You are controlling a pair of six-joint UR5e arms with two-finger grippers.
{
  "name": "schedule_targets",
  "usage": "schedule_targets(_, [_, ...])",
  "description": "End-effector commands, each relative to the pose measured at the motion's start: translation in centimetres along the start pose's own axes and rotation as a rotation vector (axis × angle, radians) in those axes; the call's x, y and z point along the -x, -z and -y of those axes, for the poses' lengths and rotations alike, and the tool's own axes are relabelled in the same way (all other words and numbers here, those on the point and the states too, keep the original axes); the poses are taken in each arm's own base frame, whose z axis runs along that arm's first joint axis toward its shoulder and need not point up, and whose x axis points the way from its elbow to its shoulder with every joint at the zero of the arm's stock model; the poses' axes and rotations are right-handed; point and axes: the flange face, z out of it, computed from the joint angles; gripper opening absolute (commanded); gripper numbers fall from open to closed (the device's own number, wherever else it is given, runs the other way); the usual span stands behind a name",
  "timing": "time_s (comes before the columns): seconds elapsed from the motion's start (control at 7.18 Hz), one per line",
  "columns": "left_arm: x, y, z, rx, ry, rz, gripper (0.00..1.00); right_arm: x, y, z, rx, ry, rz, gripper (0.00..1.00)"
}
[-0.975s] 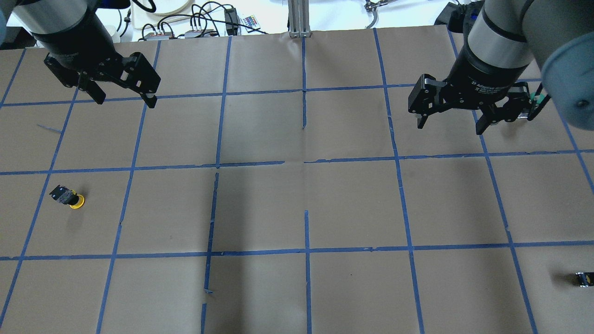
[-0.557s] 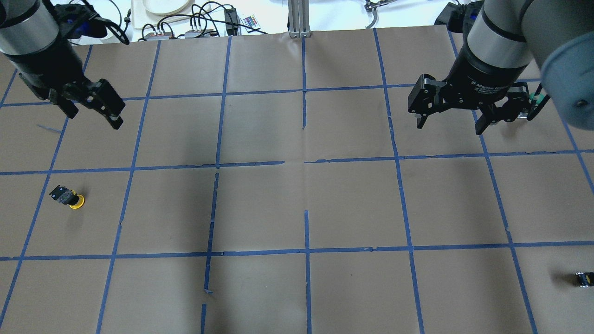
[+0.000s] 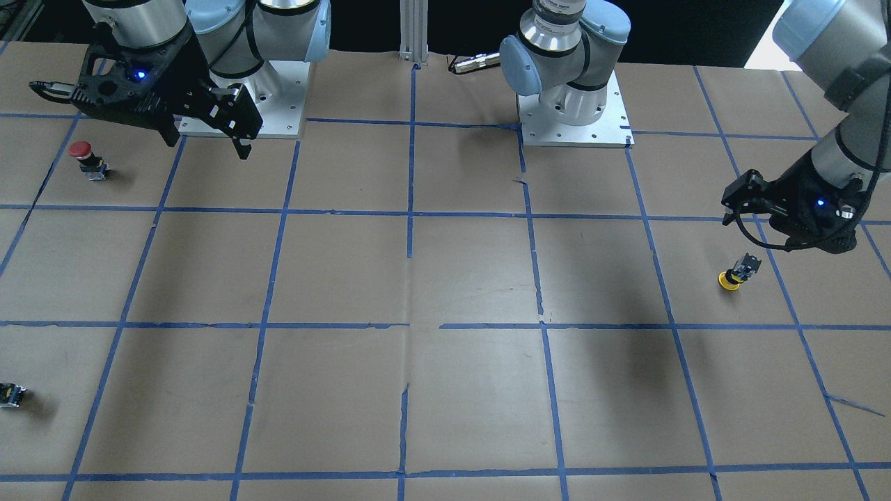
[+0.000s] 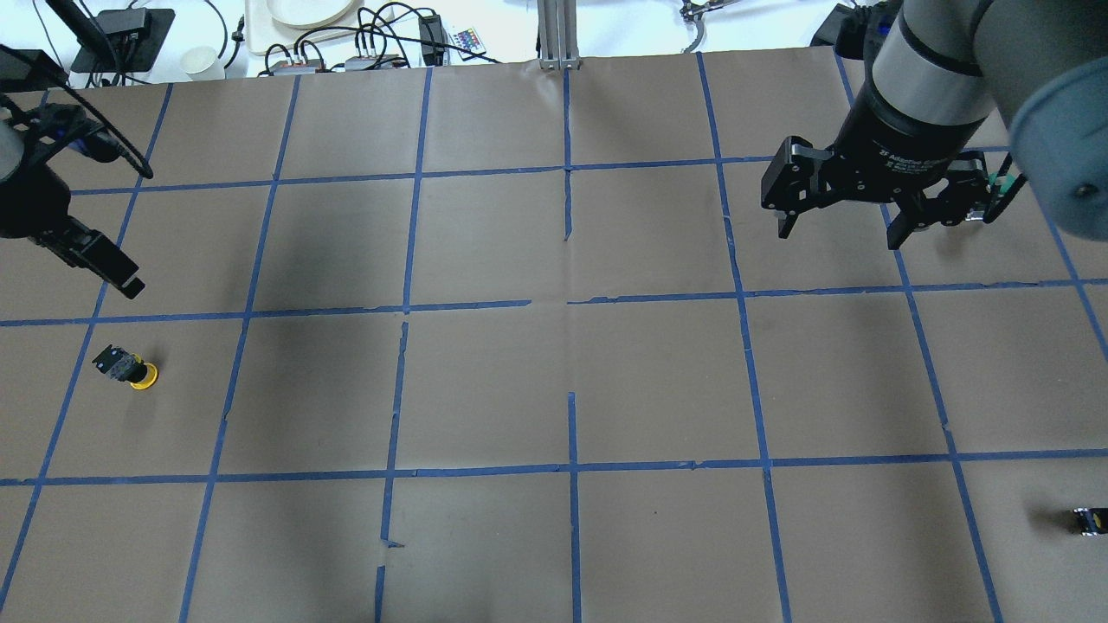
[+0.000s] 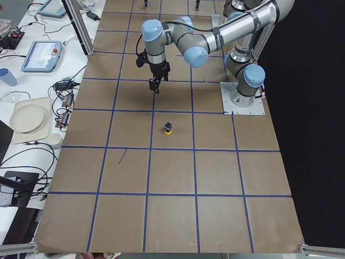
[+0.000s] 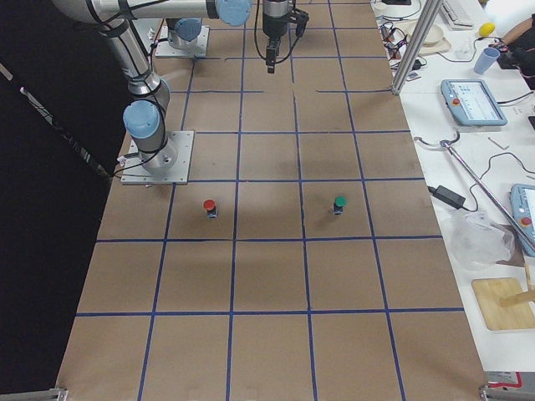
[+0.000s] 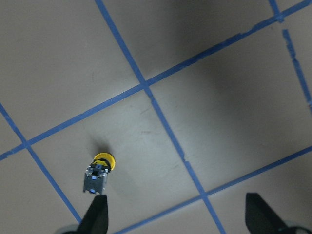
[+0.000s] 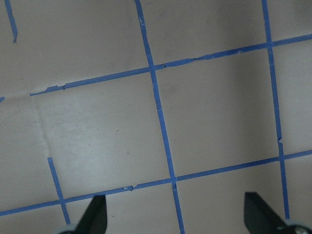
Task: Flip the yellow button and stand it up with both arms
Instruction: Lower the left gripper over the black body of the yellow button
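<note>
The yellow button (image 4: 130, 368) rests on the brown paper at the robot's far left, yellow cap on the paper and black-grey body pointing up at a tilt. It also shows in the front view (image 3: 736, 271), the left side view (image 5: 168, 128) and the left wrist view (image 7: 100, 171). My left gripper (image 7: 178, 220) is open and empty, hovering just beyond the button; in the overhead view only one of its fingers (image 4: 117, 270) shows. My right gripper (image 4: 840, 232) is open and empty, high over the right half.
A red-capped button (image 3: 85, 154) stands near the right arm's base plate (image 3: 278, 97). A small black part (image 4: 1086, 519) lies at the table's right front edge. A green-capped button (image 6: 338, 203) shows in the right side view. Blue tape lines grid the paper.
My left gripper has moved left and toward the near side, lower, closing in on the yellow button. The right arm and the button have not moved.
</note>
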Motion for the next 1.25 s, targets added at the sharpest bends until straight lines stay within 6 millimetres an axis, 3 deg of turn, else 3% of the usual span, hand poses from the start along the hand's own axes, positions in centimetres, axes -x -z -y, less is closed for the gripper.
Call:
schedule_targets(0.0, [3.9,-6.9,-2.5,0.017,-0.122,-0.055,1.00,0.0,0.1,0.1,-0.006,0.001,0.002,1.00])
schedule_targets(0.14, [5.7,-9.4,-3.9,0.025,-0.098,-0.086,1.00,0.0,0.1,0.1,-0.007,0.001,0.001,1.00])
schedule_targets(0.42, [7.2,-10.8,-4.2,-0.002,-0.205,-0.062,1.00,0.0,0.1,0.2,-0.010,0.001,0.002,1.00])
schedule_targets(0.7, [7.5,-12.6,-4.6,-0.005,-0.239,-0.067,1.00,0.0,0.1,0.2,-0.010,0.004,0.002,1.00])
schedule_targets(1.11, [5.9,-15.4,-5.8,-0.017,-0.221,0.017,1.00,0.1,0.0,0.0,-0.004,0.007,0.011,1.00])
